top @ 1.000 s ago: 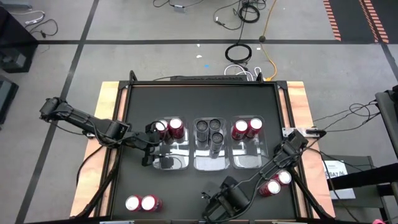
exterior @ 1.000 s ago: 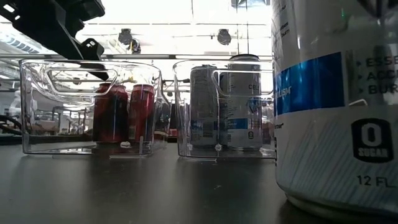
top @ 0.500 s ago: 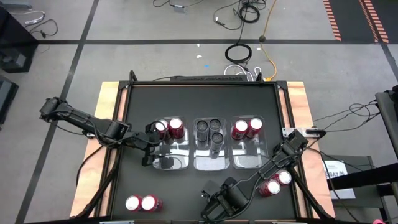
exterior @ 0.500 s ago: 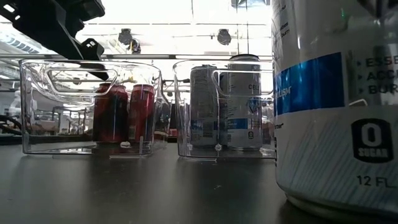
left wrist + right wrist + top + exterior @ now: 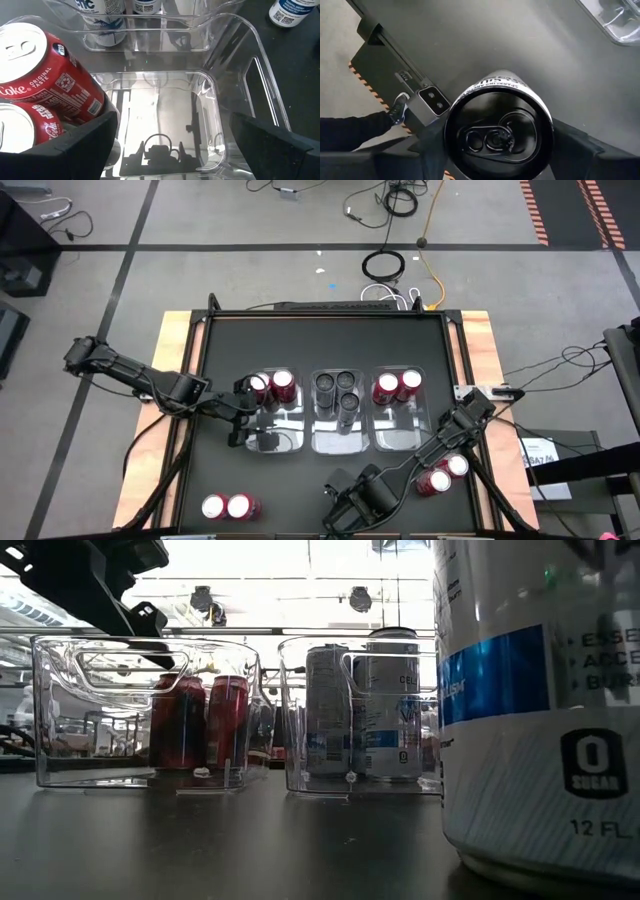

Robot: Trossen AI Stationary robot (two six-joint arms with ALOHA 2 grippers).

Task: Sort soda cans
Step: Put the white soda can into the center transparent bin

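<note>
Left bin [image 5: 268, 413]: two red cans [image 5: 272, 387]; left gripper [image 5: 243, 415] over it, fingers spread
Bench front: right gripper [image 5: 338, 492], fingers pinching dark can [image 5: 498, 132]

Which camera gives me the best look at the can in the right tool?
Right wrist view: the dark can sits between the right tool's fingers, top visible. Low view shows only its white-and-blue side. The high view hides it under the right tool.

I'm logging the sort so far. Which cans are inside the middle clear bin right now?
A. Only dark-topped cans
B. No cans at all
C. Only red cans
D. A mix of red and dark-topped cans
A: from above, the middle bin holds three dark-topped cans and nothing red, while the red cans stand in the bins on either side.
</note>
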